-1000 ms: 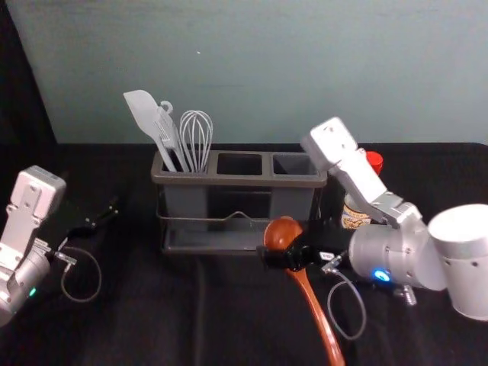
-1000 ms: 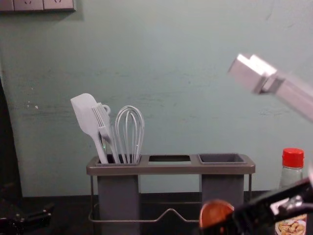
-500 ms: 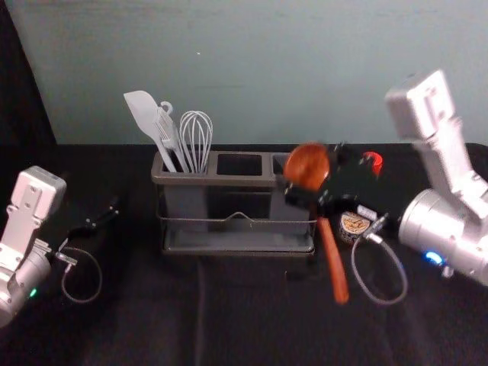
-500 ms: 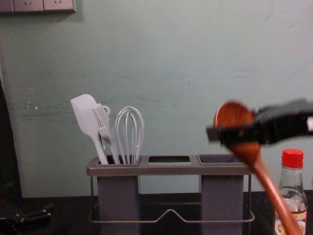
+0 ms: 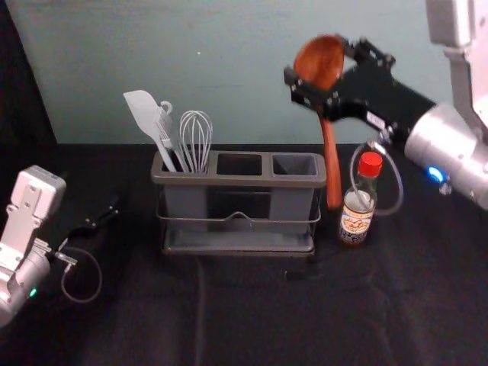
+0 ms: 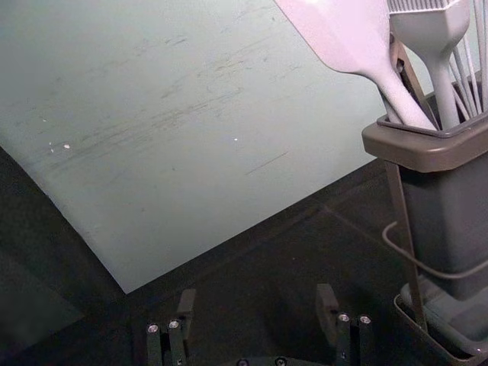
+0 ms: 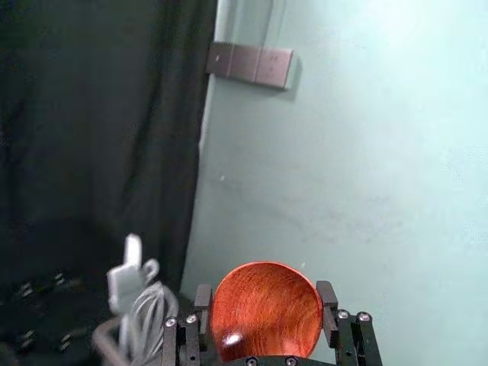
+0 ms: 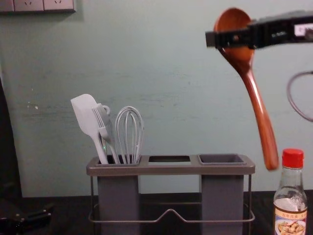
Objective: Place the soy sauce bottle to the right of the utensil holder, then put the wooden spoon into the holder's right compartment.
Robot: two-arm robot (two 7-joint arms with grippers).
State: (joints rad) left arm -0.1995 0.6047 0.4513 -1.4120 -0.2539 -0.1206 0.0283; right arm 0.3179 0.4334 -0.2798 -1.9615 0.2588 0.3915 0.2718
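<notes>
One wooden spoon (image 5: 332,164) hangs from the right end effector (image 7: 265,299), its bowl pinched between the fingers, presumably so the handle can enter the compartment first. That handle trails below the grip, its tip right of the utensil holder (image 5: 242,181) and still needing to shift left over the right compartment (image 8: 222,158). The soy sauce bottle (image 5: 357,217) stands below the right end effector, just right of the holder, as asked. The left end effector (image 6: 256,309) idles left of the holder, spread and empty.

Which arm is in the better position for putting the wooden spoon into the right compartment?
The right arm: its gripper already holds the wooden spoon near the right compartment; the left gripper is empty, beyond the holder's other end.
</notes>
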